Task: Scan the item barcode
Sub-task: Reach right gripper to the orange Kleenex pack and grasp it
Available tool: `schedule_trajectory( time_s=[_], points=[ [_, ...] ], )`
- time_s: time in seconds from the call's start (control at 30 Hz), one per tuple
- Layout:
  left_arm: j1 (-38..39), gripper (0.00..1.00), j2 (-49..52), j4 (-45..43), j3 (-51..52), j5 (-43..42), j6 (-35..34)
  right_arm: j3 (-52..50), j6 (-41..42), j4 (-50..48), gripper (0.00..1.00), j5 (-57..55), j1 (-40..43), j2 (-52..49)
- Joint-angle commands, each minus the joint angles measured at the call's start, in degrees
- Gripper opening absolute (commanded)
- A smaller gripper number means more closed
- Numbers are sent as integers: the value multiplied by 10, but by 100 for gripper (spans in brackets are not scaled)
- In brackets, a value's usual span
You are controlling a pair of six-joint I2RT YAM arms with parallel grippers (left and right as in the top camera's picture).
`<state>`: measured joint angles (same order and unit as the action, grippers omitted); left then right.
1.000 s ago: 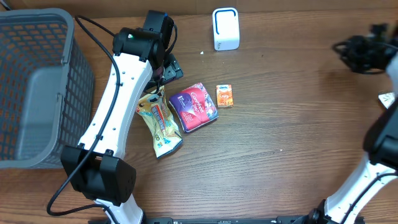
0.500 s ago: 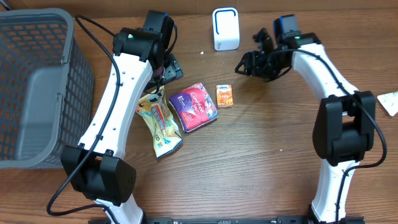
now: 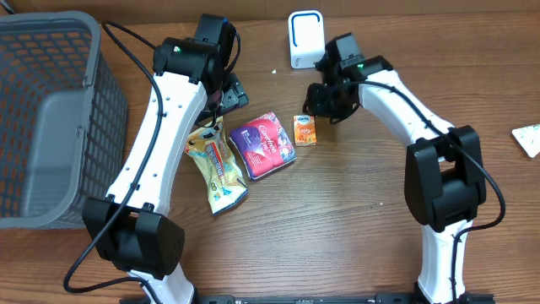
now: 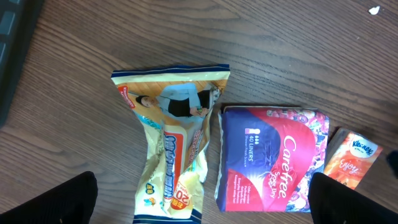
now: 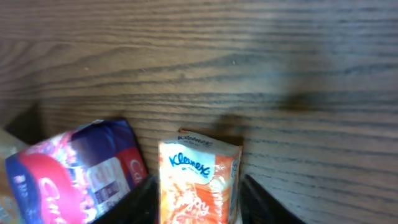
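Looking down on a wooden table (image 3: pixel 363 219), two white robot arms reach toward a small group of packaged goods near its middle. The right gripper (image 3: pixel 325 105) hangs just over a small orange Kleenex tissue pack (image 3: pixel 305 130), which lies flat on the wood, right of the other goods and nearer than a white barcode scanner (image 3: pixel 306 39) standing at the far edge. In the right wrist view the two dark fingers (image 5: pixel 146 199) stand apart, one on each side of the tissue pack (image 5: pixel 198 183), very close to its long edges. Whether they press against it cannot be told.

Left of the tissue pack lies a purple and red Carefree pad packet (image 3: pixel 262 145), tilted, with its corner close to the tissue pack. Further left, just beside it, lies a yellow snack bag (image 3: pixel 217 165), stretched lengthwise toward the near side.

The left gripper (image 3: pixel 226 91) hangs above the far end of the snack bag. In the left wrist view its fingertips (image 4: pixel 62 199) are spread wide with nothing between them, and the snack bag (image 4: pixel 174 143), the pad packet (image 4: pixel 273 158) and the tissue pack (image 4: pixel 353 158) lie below.

A grey mesh basket (image 3: pixel 84 101) fills the far left corner. A pale flat packet (image 3: pixel 528 138) lies at the right edge, well apart from everything else.
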<state>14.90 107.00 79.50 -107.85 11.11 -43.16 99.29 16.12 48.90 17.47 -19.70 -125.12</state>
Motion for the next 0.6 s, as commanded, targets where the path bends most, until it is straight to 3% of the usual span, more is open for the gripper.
schedule_trajectory(
  time_s=[0.0,0.23,0.57],
  points=[
    [1,100,6,0,2,-2,-6,-32,36,-4,45,-24,7,6],
    [1,100,6,0,2,-2,-6,-77,10,-37,44,71,25,6],
    [1,99,6,0,2,-2,-6,-86,10,-47,45,107,21,6]
  ],
)
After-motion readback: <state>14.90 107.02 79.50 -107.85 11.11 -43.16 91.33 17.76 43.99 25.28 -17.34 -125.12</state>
